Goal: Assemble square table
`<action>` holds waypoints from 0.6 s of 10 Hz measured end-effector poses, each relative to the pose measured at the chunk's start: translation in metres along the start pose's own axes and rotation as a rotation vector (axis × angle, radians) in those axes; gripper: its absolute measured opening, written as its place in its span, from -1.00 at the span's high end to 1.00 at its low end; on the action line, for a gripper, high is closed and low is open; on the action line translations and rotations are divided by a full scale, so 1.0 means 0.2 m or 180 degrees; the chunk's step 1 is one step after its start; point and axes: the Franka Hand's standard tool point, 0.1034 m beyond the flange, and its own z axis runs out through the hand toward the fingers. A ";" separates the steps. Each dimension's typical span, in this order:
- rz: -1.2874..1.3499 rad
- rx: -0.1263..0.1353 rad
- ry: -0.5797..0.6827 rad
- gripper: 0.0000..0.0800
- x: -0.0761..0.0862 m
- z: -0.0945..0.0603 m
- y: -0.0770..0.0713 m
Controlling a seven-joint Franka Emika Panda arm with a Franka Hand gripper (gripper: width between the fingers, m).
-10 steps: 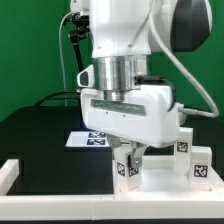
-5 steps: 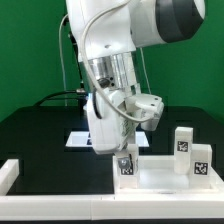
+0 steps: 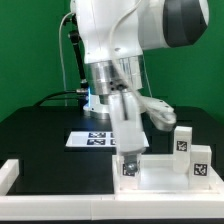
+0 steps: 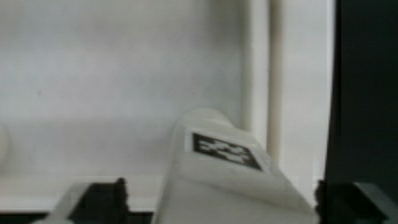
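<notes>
Nearest lies the low white border rail (image 3: 20, 172), then the square table top (image 3: 165, 178) at the exterior view's right. Three legs stand upright on it: one leg (image 3: 129, 167) under the gripper (image 3: 131, 150), two (image 3: 183, 140) at the far right. The gripper's fingers (image 4: 102, 196) stand spread beside that leg (not pinching it), so I judge one leg remains. Farther, the marker board (image 3: 95, 138) lies on the black table (image 3: 40, 130) before a green wall (image 3: 30, 50).

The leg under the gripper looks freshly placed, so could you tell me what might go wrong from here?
1. The gripper fingers flank the leg closely; lifting off-line could knock it askew.
2. That leg may not be fully seated in the square table top, so it might tip.
3. The arm's sweep could clip the two legs nearby.
</notes>
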 end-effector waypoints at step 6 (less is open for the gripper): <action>-0.2252 -0.0087 0.0248 -0.62 -0.02 0.00 -0.02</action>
